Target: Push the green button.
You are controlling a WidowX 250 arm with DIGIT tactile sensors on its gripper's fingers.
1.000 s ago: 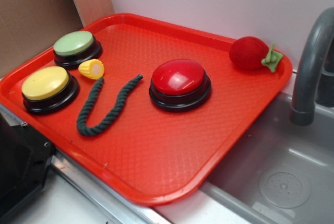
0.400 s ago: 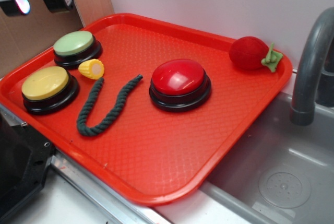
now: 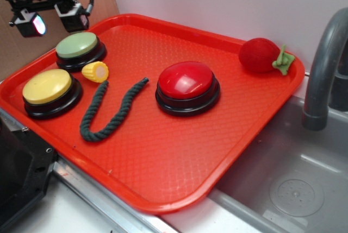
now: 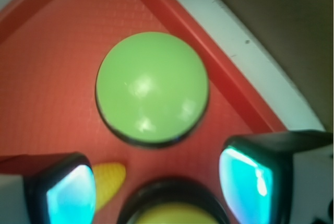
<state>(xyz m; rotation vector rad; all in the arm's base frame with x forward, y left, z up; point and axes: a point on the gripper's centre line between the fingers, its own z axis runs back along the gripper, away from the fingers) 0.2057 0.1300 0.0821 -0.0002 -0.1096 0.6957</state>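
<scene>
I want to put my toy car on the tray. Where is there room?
The near part of the red tray, in front of the red button and green rope, is bare. So is the far strip between the green button and strawberry. The left corner is crowded.

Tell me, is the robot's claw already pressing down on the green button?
No, the gripper hangs open above the green button, clear of its top.

There are no words, numbers or signs to read on anything here, not in the side view or the close view.
</scene>
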